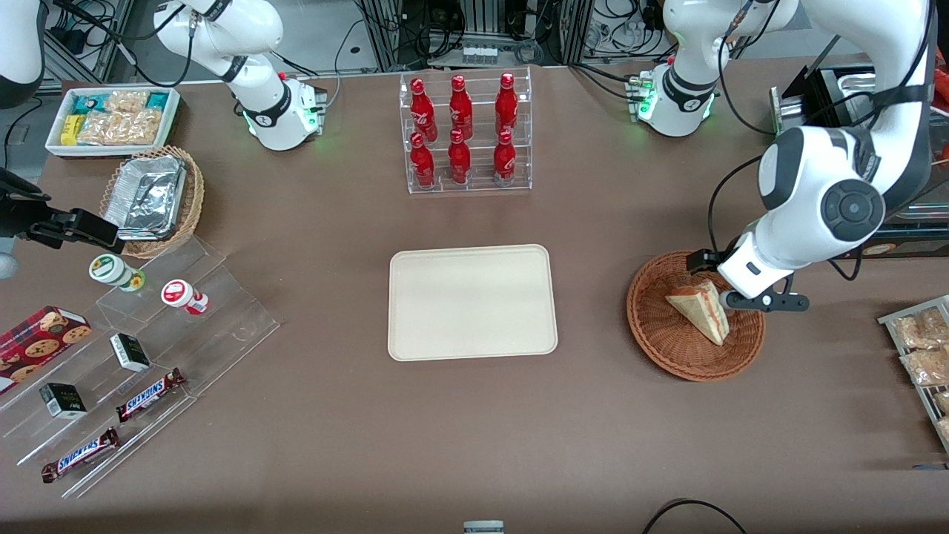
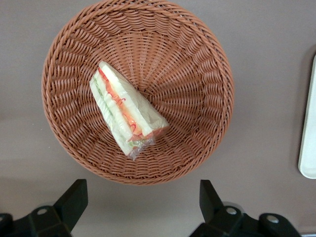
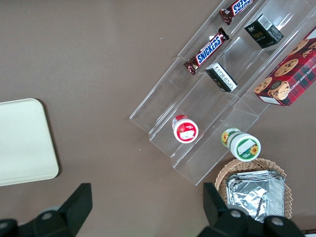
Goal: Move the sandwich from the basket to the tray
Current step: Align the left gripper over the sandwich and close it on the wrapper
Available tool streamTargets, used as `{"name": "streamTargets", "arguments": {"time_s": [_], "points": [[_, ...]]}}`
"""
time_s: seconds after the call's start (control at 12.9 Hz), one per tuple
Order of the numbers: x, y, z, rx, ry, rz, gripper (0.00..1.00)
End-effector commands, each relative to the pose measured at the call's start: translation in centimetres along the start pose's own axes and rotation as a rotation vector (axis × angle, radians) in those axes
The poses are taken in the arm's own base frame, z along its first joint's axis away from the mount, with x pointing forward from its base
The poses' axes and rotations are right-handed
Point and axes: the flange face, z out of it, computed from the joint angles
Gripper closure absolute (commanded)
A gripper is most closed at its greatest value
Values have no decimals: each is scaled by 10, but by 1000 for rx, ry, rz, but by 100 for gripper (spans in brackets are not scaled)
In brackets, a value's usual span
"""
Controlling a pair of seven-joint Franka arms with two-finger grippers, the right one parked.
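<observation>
A triangular sandwich (image 1: 700, 308) of pale bread with red, orange and green filling lies in the round reddish-brown wicker basket (image 1: 656, 337). In the left wrist view the sandwich (image 2: 126, 106) rests wrapped in clear film near the middle of the basket (image 2: 197, 59). My gripper (image 1: 745, 295) hovers over the basket's edge, open, with nothing between its fingers. The wrist view shows the gripper (image 2: 141, 197) above bare table just outside the rim. The cream-beige tray (image 1: 472, 302) lies flat at the table's middle with nothing on it; one edge of the tray (image 2: 308, 133) shows beside the basket.
A clear rack of red bottles (image 1: 465, 133) stands farther from the front camera than the tray. Toward the parked arm's end are acrylic steps (image 1: 148, 348) with snacks, a tan basket of foil trays (image 1: 152, 196) and a white snack box (image 1: 111, 119). Packets (image 1: 923, 348) lie at the working arm's end.
</observation>
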Motion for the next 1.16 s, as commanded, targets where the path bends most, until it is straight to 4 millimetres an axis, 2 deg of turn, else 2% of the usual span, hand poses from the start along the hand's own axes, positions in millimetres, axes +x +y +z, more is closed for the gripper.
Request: {"name": "streamTargets", "arguments": {"time_s": [0.0, 0.08, 0.23, 0.31, 0.39, 0.62, 0.85, 1.08], "points": [[4, -9, 1, 5, 20, -27, 0], [5, -16, 3, 0, 35, -83, 0], [2, -18, 14, -2, 45, -162, 0], [1, -29, 17, -8, 61, -221, 0], [-1, -31, 20, -12, 67, -296, 0], [4, -31, 22, -50, 103, -590, 0], [5, -26, 37, -111, 166, -847, 0], [-4, -26, 52, -106, 167, -848, 0]]}}
